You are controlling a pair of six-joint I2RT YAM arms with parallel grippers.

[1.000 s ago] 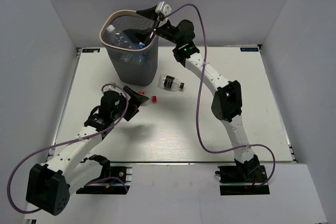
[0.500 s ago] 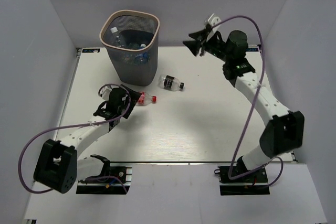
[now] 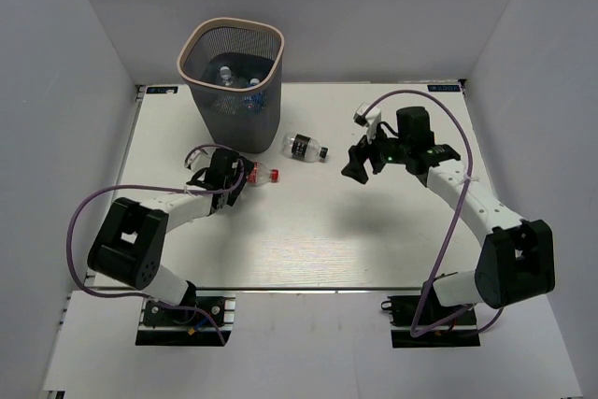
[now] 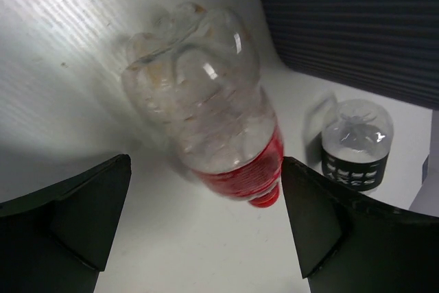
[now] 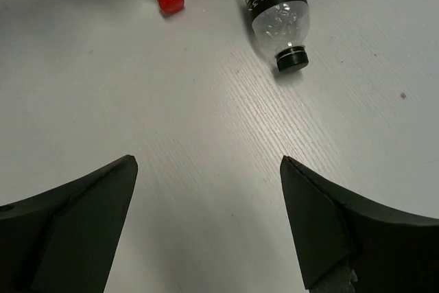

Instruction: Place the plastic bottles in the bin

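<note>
Lowered now, right claw point(image 3: 357, 162) (jaws spread) hovers near black-label bottle point(image 3: 306, 148).

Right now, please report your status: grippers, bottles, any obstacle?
Left gripper open at red-label bottle, not gripped. Right gripper open, empty, above table. Black-label bottle lies loose beside bin. Nothing blocking.

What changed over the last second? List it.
The right pincer left the bin's mouth, swung right, then dropped low over the table near the black-label bottle, open. The left pincer reached forward to the red-label bottle's base, open, not gripping. Both bottles and the bin stayed put.
</note>
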